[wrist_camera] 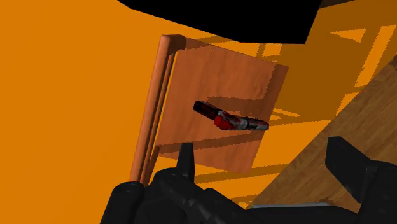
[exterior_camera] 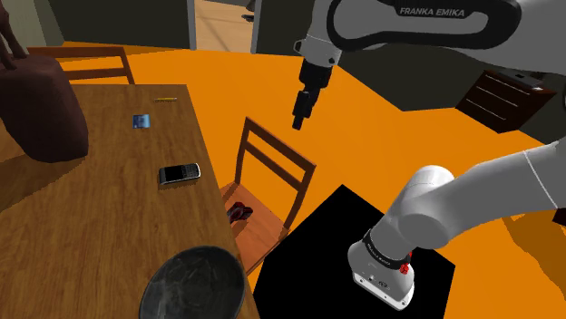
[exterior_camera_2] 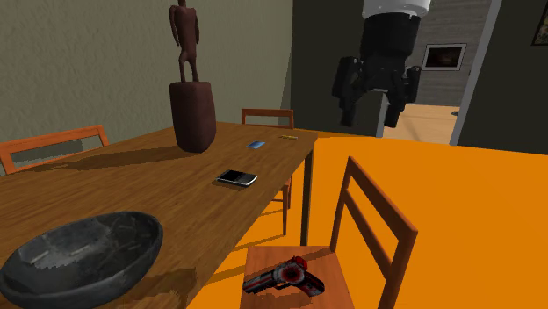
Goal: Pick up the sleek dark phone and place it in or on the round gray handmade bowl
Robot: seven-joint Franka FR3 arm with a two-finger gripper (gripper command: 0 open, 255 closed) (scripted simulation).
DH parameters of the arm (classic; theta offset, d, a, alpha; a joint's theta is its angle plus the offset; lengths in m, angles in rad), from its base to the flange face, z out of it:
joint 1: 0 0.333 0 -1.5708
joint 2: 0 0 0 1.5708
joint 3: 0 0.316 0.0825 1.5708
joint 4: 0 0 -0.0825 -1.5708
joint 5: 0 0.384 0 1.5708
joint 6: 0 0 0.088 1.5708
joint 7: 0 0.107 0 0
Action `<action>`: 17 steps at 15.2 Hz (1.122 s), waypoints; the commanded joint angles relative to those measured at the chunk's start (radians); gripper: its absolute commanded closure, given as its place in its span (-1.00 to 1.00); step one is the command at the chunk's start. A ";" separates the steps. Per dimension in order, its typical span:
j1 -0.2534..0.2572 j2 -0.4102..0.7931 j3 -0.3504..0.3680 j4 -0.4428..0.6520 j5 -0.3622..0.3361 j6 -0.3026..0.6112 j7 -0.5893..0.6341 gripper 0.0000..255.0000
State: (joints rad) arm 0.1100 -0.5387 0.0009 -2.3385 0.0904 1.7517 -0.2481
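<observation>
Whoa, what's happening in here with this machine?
A white robot arm is meant to move the dark silver-edged phone into the round dark-grey bowl. Nothing is held: its black jaws hang open above the wooden chair beside the wooden table. The phone lies flat on the table, apart from the empty bowl.

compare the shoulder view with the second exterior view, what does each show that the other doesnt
Shoulder view adds: the black stand under the arm and a dark dresser.
Second exterior view adds: a framed picture on the far wall and the upper body of the carved figure.
Both share: the dark phone flat on the wooden table, the gray bowl, the red and black pistol on the chair, and the open gripper over that chair.
</observation>
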 commanded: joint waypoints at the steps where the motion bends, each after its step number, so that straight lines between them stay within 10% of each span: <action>1: 0.020 0.058 0.017 0.014 0.004 0.051 -0.017 -1.00; 17: 0.143 0.580 0.144 0.289 -0.053 0.330 -0.125 -1.00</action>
State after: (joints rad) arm 0.2440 0.0098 0.1350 -2.0717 0.0451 2.0698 -0.3710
